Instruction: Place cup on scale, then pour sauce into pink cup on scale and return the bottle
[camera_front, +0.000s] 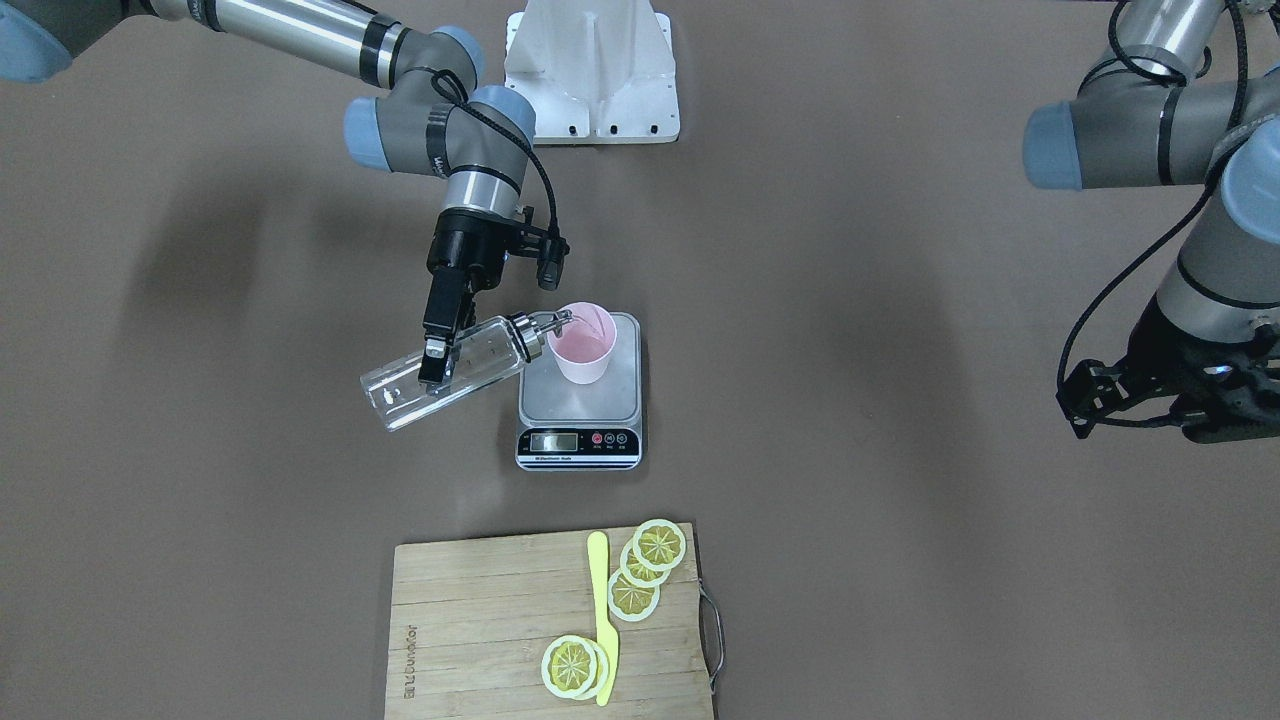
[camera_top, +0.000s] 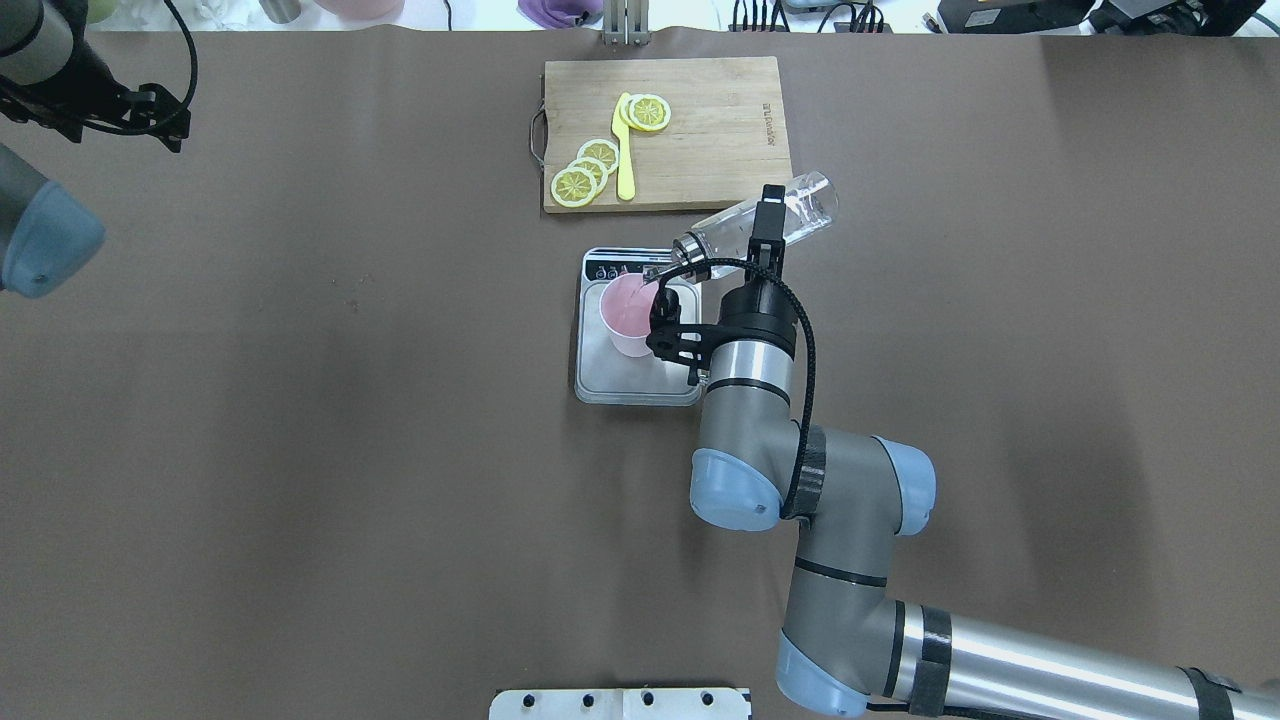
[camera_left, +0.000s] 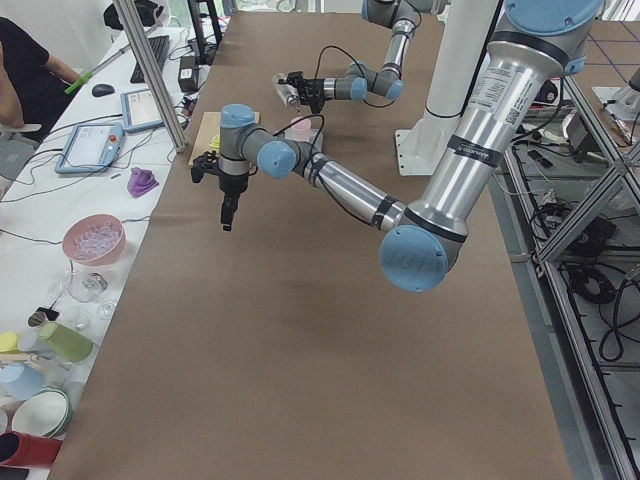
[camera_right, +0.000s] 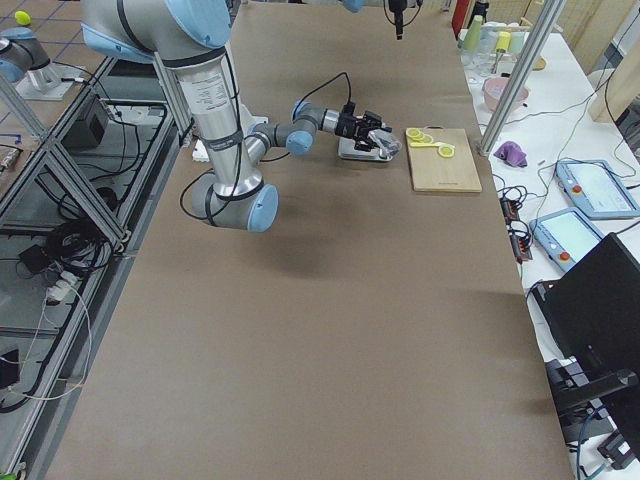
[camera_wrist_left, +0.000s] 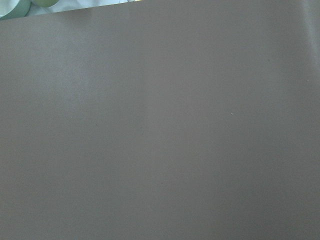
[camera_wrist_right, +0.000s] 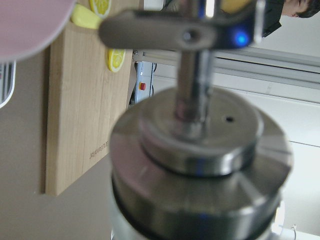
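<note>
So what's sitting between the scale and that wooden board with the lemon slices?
Nothing. In the front-facing view, only bare brown table lies between the scale and the wooden board.

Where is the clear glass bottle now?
In the overhead view, right of centre, the clear glass bottle hangs tilted in the right claw, its spout over the pink cup on the steel scale.

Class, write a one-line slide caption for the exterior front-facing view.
Right gripper holds the clear glass bottle tilted, metal spout over the pale pink cup on the steel digital scale.
</note>
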